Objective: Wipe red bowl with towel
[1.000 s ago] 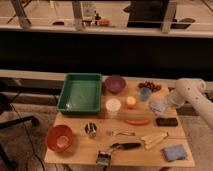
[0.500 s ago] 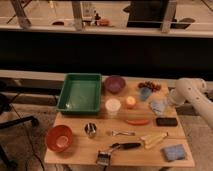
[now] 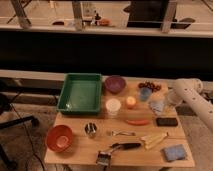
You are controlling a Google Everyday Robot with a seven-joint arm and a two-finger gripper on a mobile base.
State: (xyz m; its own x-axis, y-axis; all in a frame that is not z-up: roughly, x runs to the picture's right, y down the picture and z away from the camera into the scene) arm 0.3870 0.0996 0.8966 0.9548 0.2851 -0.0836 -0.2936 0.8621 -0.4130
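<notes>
Tabletop of pale wood, holding a scatter of kitchenware under dim light. Reaching in from the right edge, a white robot arm. Sitting at the back left, an empty green tray. Resting at the front left corner, well apart from the arm, the red bowl, upright and untouched. Lying crumpled at the back right, near a small blue cup, the towel, pale blue-white. Hovering just beside and above that towel, the gripper, jaws spreading wide and clasping nothing.

Over the last second: a slight shifting of the arm, none visible of cloth or bowl, jaws remaining spread. Probably preparing for the pick-up, so wiping not yet beginning. Still needing a descent onto the cloth, a pinch, then a long carry across the table to the bowl.
</notes>
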